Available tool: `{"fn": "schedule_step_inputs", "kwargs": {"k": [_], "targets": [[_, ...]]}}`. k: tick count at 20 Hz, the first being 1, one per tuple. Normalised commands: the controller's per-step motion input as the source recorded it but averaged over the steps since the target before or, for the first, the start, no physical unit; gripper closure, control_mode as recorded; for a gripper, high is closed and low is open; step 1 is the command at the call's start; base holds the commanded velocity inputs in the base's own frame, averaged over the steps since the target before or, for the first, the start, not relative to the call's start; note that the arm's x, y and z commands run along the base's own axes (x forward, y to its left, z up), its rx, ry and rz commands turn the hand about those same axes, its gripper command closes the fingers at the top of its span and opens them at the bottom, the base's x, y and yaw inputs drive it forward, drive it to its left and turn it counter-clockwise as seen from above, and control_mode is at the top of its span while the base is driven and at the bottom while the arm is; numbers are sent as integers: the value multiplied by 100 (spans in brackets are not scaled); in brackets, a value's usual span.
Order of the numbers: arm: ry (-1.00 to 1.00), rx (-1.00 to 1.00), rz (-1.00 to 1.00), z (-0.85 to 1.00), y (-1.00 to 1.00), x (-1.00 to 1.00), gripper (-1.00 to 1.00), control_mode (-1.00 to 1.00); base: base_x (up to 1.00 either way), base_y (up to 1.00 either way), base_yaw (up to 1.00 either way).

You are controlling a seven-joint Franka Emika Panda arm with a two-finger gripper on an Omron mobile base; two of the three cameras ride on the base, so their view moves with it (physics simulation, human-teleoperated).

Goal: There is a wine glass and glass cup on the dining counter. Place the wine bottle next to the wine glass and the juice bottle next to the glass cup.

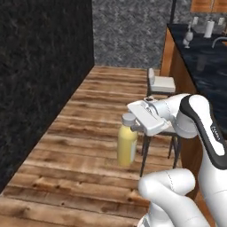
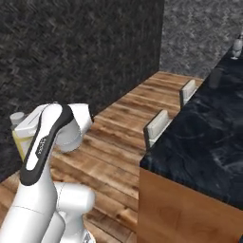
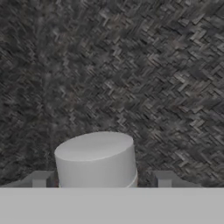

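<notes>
Juice bottle (image 1: 127,145) | gripper (image 1: 133,127): jaws half-open, clamped on neck under cap (image 3: 96,158) | bottle hangs upright below jaws | carry level, slow, toward counter (image 2: 209,137)

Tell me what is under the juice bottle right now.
Nothing supports the juice bottle: it hangs in the hand, above the wooden floor. The arm covers most of it in the right base view.
</notes>
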Motion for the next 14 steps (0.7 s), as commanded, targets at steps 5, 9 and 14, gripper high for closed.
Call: {"fn": "schedule_step_inputs", "kwargs": {"k": [5,9,14], "targets": [[0,0,0,0,0,0,100,100,63,25,-42],[0,0,0,0,0,0,100,100,73,33,-34],[0,0,0,0,0,0,100,100,74,37,-33]]}}
